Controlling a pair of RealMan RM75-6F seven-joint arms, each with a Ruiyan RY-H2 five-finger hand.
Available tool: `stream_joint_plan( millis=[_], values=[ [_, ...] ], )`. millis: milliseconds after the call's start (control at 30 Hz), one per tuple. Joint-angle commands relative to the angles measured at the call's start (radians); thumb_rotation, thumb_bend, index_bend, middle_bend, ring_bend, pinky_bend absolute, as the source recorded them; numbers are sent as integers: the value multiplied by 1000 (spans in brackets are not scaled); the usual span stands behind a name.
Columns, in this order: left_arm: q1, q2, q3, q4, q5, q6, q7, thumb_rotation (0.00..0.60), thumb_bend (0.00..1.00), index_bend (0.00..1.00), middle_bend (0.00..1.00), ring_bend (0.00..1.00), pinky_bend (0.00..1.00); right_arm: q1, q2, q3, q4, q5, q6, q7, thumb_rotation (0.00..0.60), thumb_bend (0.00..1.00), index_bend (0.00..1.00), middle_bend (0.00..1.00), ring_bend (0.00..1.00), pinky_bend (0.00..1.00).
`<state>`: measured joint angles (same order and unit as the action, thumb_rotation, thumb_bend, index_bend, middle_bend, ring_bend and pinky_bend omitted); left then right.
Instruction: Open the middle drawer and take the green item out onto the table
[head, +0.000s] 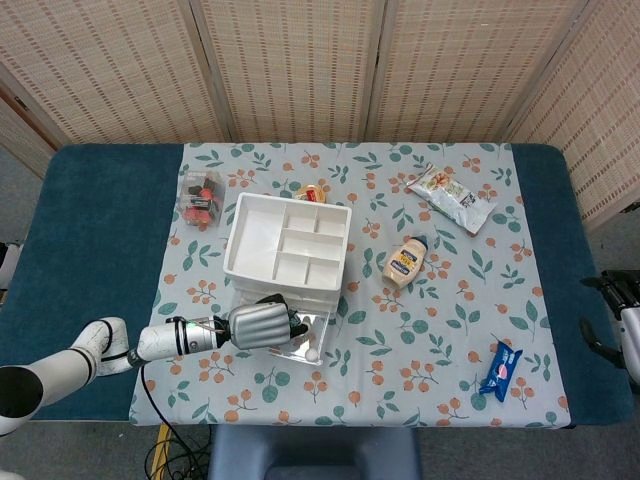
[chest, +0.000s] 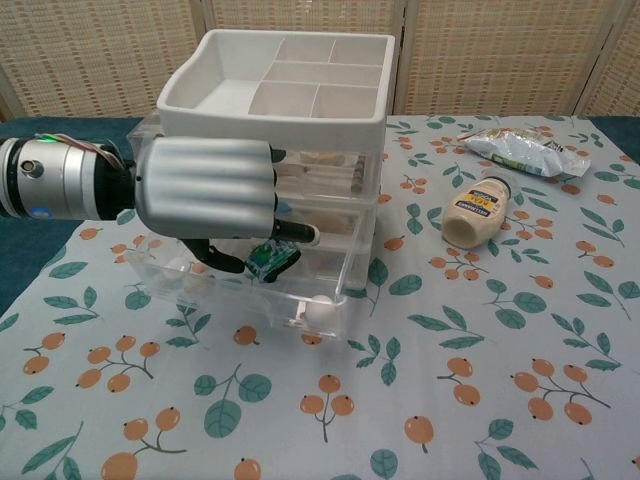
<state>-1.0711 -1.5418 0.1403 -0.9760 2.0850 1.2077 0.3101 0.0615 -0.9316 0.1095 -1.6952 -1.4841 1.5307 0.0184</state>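
Observation:
A white drawer unit (head: 288, 248) with a divided tray top (chest: 275, 85) stands on the floral cloth. Its clear middle drawer (chest: 175, 288) is pulled out toward me, round knob (chest: 320, 312) in front. A small green item (chest: 270, 258) lies on the drawer floor. My left hand (chest: 205, 190) reaches down into the drawer from the left, its thumb and a finger (chest: 296, 232) either side of the item with a gap still showing. In the head view the left hand (head: 258, 325) covers the drawer. My right hand (head: 612, 300) hangs empty at the table's far right edge, fingers apart.
A mayonnaise bottle (chest: 480, 212) lies right of the unit, with a snack bag (chest: 520, 150) behind it. Near the front right lies a blue packet (head: 501, 370). A clear box of red items (head: 200, 197) sits at the back left, and a small item (head: 310, 190) behind the unit.

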Motion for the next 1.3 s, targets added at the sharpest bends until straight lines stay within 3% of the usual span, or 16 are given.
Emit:
stream_joint_plan(
  millis=[33,1300],
  values=[
    [-1,-3,2,6,1,1,0,600,200,292,957,1000,1000,1,-1,1,1,1,-2,1,600,397,246,314,220,267],
    [-19,-62,13,70,-26,2,-48,600,200,429,957,1000,1000,-6,-3,2,13,10,3,14,600,397,246,314,224,267]
  ],
)
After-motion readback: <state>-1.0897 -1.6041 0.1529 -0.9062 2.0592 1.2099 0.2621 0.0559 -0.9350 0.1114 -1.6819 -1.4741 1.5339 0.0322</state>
